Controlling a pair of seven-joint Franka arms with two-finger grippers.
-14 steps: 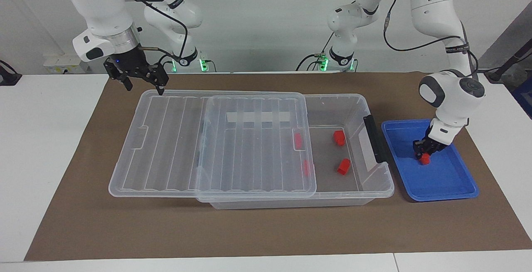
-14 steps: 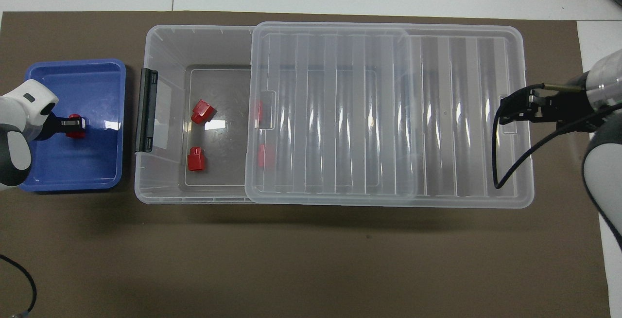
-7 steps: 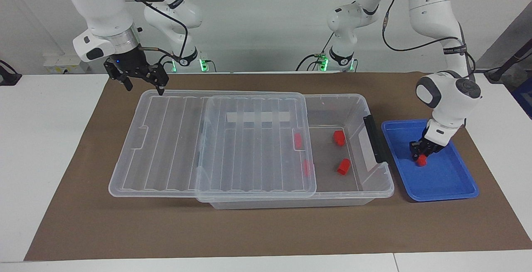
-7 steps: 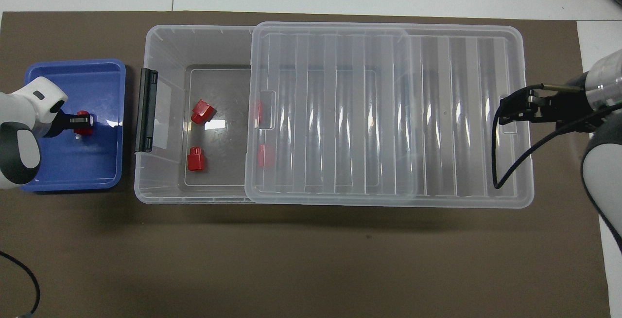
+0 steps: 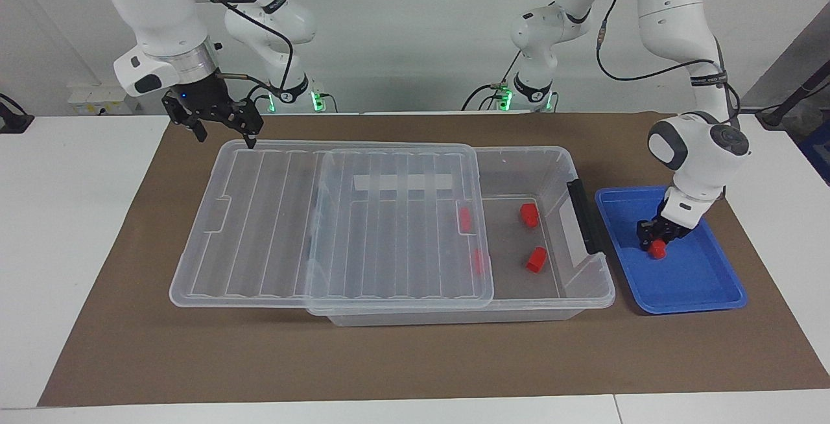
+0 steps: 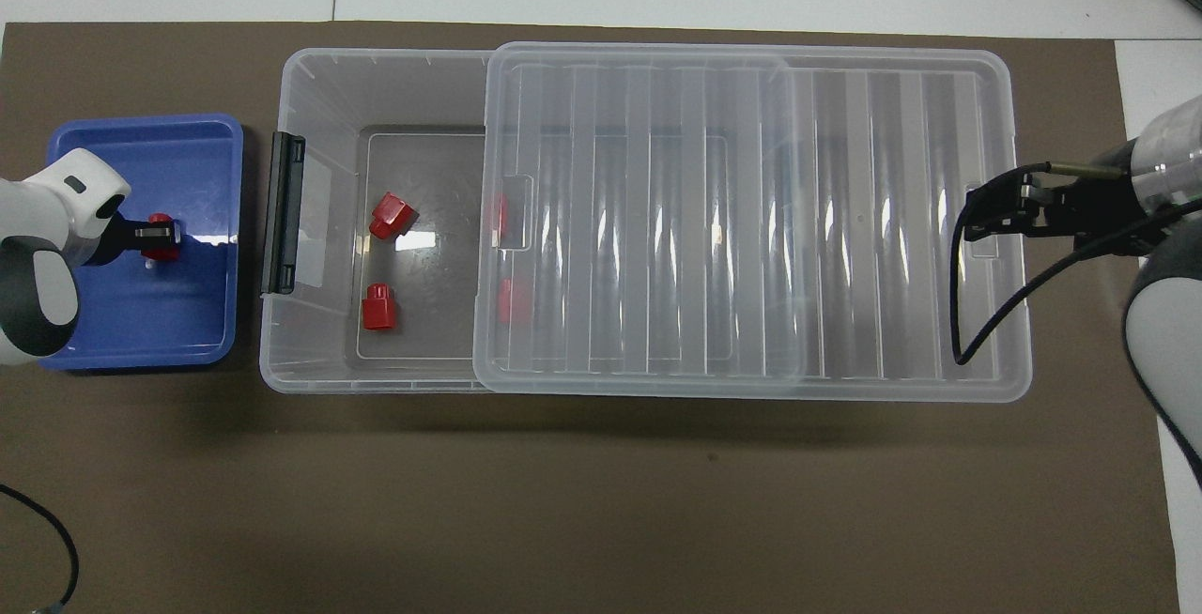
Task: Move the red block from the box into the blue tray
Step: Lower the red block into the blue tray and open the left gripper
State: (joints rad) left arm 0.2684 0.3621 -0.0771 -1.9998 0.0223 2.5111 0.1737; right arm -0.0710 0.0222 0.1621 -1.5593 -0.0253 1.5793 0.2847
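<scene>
In the blue tray (image 5: 697,281): red block (image 5: 658,250)

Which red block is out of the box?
The red block over the blue tray, at the left gripper. The other four lie in the box.

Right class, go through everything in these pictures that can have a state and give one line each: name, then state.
box: part open, four red blocks inside.
lid: slid toward the right arm's end.
blue tray: holds one block.
red block: in the tray, under the left gripper.
left gripper: low over the block; grip unclear.
right gripper: high above the lid's edge.
</scene>
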